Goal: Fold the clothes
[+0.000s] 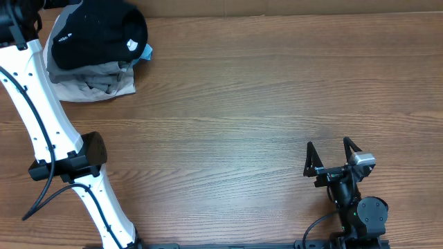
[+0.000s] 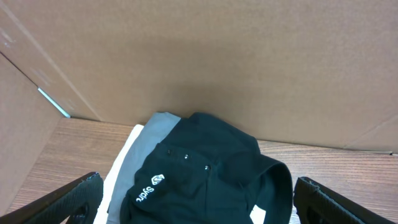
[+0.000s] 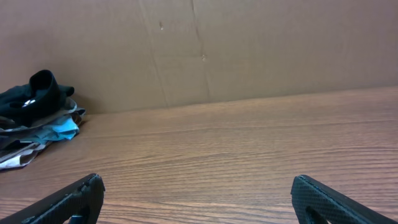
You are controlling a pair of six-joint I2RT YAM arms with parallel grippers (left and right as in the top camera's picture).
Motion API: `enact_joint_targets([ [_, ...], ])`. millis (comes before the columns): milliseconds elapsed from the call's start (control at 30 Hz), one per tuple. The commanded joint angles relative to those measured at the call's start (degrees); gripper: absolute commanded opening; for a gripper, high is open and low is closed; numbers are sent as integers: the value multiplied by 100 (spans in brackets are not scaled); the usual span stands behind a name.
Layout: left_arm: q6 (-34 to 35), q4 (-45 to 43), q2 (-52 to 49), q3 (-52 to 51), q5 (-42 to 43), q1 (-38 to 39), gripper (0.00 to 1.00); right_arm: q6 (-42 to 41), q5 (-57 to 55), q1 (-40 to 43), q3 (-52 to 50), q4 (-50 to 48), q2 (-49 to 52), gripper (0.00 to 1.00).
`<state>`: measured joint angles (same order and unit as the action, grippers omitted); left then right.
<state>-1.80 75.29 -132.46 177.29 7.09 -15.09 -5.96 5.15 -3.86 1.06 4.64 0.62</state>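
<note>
The clothes, a soft black garment (image 1: pixel 97 34) with a small white logo, lie crumpled on a stack of folded garments at the table's far left corner. In the left wrist view the black garment (image 2: pixel 211 180) fills the space below and between my left gripper's (image 2: pixel 198 182) wide-open fingers (image 2: pixel 62 202), which hover over it without touching. My right gripper (image 1: pixel 331 153) stands open near the front right of the table, far from the clothes, with bare wood between its fingers (image 3: pixel 336 199). From there the black garment (image 3: pixel 31 96) shows small at the far left.
Under the black garment lie grey and white folded garments (image 1: pixel 93 83) and a light-blue one (image 3: pixel 62 129). A brown cardboard wall (image 2: pixel 249 62) stands right behind the stack along the table's back edge. My left arm (image 1: pixel 41 117) runs along the left side.
</note>
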Motion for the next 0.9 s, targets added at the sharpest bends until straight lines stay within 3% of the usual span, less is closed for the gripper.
enact_joint_targets([
  [0, 55, 2, 201, -136, 0, 96, 100, -4, 0, -37, -61, -26, -46, 100],
  [133, 55, -9, 931, -841, 0, 205, 100, -4, 0, -37, -61, -26, -46, 100],
  [567, 55, -9, 4586, -5117, -2, 363, 100, -4, 0, -37, -61, -26, -46, 100],
  [667, 55, -9, 5786, -6714, 0, 597, 100, -4, 0, -37, -61, -26, -46, 100],
  [867, 35, -229, 7202, -8841, -168, 769, 100, -4, 0, -37, -61, -26, -46, 100],
])
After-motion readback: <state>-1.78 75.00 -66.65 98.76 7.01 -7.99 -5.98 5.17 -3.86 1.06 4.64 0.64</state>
